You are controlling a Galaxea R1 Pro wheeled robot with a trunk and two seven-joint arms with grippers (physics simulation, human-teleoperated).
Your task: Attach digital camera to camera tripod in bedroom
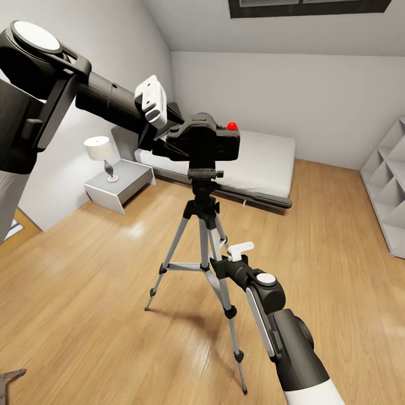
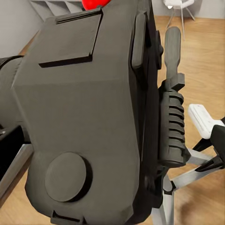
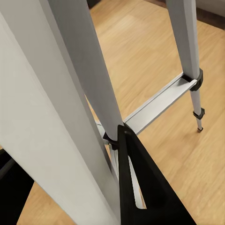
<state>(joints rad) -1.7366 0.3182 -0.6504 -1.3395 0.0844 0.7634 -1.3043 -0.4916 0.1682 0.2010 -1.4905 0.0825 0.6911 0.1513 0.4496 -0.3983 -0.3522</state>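
The digital camera [image 1: 205, 143], matte black with a red button [image 1: 231, 125], sits on top of the camera tripod's head plate [image 1: 203, 174]. My left gripper [image 1: 167, 136] reaches in from the upper left and is shut on the camera's left side. In the left wrist view the camera body [image 2: 84, 117] is very close, with the tripod's ribbed black handle [image 2: 171, 126] beside it. Lower down, my right gripper [image 1: 220, 263] is shut around a silver tripod leg [image 3: 79, 84]. One black finger [image 3: 140, 187] presses against that leg.
The tripod stands on the bedroom's light wood floor [image 1: 84, 292]. Behind it lies a low bed with a white mattress [image 1: 264, 160]. A nightstand [image 1: 121, 185] with a lamp [image 1: 101, 149] is at the left, white shelving [image 1: 391, 191] at the right, and a skylight [image 1: 309, 7] overhead.
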